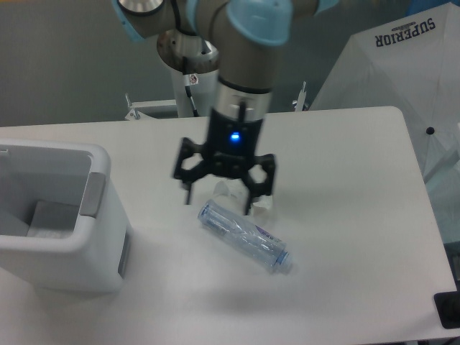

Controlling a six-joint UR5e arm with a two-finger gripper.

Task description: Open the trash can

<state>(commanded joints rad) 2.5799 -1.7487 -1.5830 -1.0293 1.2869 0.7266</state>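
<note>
One trash can [86,237], one bottle [244,236], one wrapper [231,190]

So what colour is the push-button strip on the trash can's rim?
Grey, on the white trash can; only the fixed camera shows it.
</note>
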